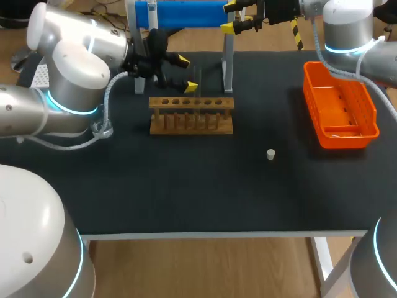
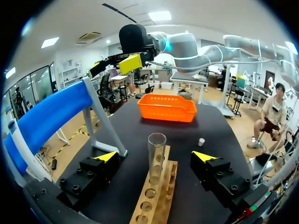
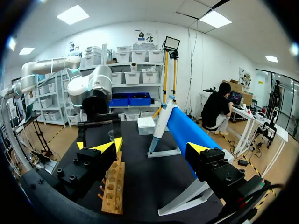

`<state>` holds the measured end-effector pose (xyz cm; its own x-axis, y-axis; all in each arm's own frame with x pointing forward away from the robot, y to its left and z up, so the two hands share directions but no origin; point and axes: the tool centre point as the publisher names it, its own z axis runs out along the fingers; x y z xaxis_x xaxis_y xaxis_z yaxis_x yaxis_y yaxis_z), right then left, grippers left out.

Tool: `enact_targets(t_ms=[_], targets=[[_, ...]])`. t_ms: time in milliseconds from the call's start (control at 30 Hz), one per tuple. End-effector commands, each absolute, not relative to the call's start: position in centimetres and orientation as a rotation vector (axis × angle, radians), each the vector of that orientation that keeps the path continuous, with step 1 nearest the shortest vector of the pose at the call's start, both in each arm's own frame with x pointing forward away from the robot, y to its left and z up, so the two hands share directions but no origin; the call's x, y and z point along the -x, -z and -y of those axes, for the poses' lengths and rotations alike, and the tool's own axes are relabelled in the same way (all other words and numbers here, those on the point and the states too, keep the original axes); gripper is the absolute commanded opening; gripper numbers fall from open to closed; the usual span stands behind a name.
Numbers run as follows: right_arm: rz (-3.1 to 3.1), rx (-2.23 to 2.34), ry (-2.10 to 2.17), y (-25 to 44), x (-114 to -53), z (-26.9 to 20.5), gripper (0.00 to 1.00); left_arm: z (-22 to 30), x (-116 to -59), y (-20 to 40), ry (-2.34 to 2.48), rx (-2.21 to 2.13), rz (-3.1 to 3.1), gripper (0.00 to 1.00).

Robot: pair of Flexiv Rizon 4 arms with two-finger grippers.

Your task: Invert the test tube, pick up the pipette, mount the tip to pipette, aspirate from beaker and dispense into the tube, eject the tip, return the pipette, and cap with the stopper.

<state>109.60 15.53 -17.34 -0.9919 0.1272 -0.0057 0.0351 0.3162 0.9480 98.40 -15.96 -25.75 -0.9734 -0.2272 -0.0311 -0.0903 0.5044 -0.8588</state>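
Bench entry, nearest edge outward, on the black matte table (image 1: 186, 192).

Stopper (image 1: 271, 154): small, white, plug-shaped, sitting alone on bare table, well apart from everything else.

Wooden rack (image 1: 191, 124): two drilled boards on dowels, lying crosswise with a row of round holes on top.

Test tube (image 2: 156, 151): standing upright in an inner hole of the rack, on the side nearer the orange basket. It is clear, thin-walled and cylindrical, and its upper end is reading as an open rim. Judgement: light, rigid, smooth and breakable, so it is likely to slip under a weak pinch and crack under a hard one. Best hold looks like the exposed length above the rack, below the rim, pads square across the diameter, then lifting straight up to clear the hole before turning it over.

Left gripper (image 1: 186, 73): hanging just behind the rack, jaws spread wide. In the left wrist view the tube is standing between the yellow-tipped fingers (image 2: 106, 157), and neither is touching it.

Orange basket (image 1: 347, 139): perforated plastic, rectangular, resting towards the right edge.

Blue-barred stand (image 1: 180, 13): padded cylinder on pale grey legs at the far edge.

Right gripper (image 1: 231, 17): hovering by the stand's end, jaws apart, holding nothing.
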Motion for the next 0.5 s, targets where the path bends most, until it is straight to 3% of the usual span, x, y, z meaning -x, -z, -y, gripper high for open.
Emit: enact_targets(t_ms=[33, 500], targets=[[-2.489, -0.151, -1.785, 17.3, -109.7, -15.5, 1.0, 16.1, -98.8, 25.3, 1.461, 0.264, -2.62, 1.0], [-2.489, -0.151, -1.785, 17.3, -109.7, -15.5, 1.0, 17.5, -98.9, 26.4, 1.491, 0.249, -2.633, 1.0]])
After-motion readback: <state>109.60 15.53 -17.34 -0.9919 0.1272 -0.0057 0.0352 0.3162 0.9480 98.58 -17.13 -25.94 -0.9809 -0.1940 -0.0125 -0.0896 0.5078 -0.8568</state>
